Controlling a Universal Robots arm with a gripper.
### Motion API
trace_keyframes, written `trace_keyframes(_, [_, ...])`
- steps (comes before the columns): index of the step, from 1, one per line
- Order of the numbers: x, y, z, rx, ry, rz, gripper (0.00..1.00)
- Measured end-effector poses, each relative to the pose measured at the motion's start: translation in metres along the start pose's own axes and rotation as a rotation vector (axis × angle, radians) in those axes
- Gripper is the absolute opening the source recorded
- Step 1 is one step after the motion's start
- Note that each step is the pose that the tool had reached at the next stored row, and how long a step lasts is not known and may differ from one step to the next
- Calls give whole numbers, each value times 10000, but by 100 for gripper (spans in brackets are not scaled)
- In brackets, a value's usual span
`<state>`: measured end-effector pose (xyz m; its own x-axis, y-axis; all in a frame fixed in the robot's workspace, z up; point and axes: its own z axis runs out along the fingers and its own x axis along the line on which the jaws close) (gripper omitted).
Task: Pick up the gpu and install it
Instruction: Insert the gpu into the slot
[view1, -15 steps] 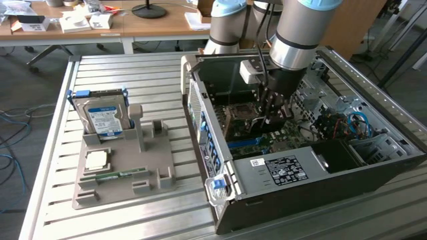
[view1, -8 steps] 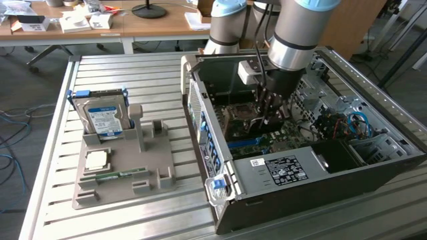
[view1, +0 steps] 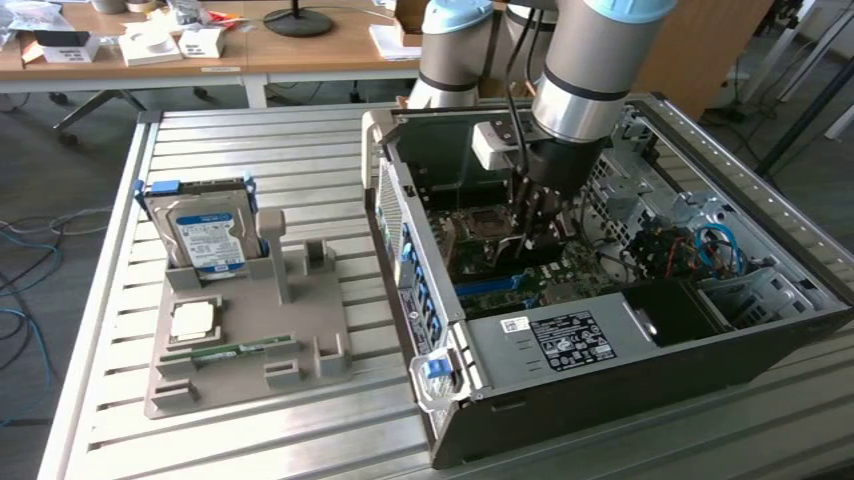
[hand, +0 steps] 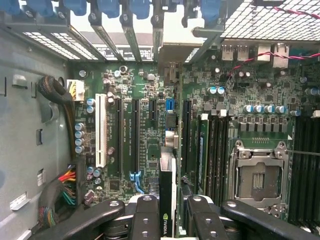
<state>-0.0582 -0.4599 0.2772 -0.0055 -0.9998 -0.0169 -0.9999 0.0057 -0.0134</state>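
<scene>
Wrist view, straight down into the machine: gpu (hand: 166, 192) met edge-on, a thin upright card with a black cooler side carrying a small green logo and a pale strip along the other face. Clamped from both faces by the black, bolt-studded fingers (hand: 145, 217) of the end effector (hand: 171, 207), jaws narrowed onto the card's thickness. Held over the green motherboard (hand: 145, 125), parallel to its long black expansion slots (hand: 136, 135), with a white slot (hand: 101, 130) off to one flank and a row of black memory sockets (hand: 217, 145) to the other. Lower edge hidden by the card itself; impossible to tell whether touching the board or hanging just above it. Near the silver processor socket (hand: 256, 175), but apart from it.

Exterior view: grey robot arm (view1: 594, 60) with pale blue joint caps dropping in from above, last link close to vertical, wrist and end effector (view1: 531, 225) sunk inside the open black computer case (view1: 534, 420) lying on its side on the slatted aluminium table (view1: 267, 150). Well apart, toward the exterior view's left: grey plastic fixture (view1: 267, 330) propping upright a silver hard drive (view1: 207, 240) with a blue-white label.
</scene>
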Motion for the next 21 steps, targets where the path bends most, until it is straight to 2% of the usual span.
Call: trace_keyframes(21, [1, 119, -2, 14, 0, 1, 26])
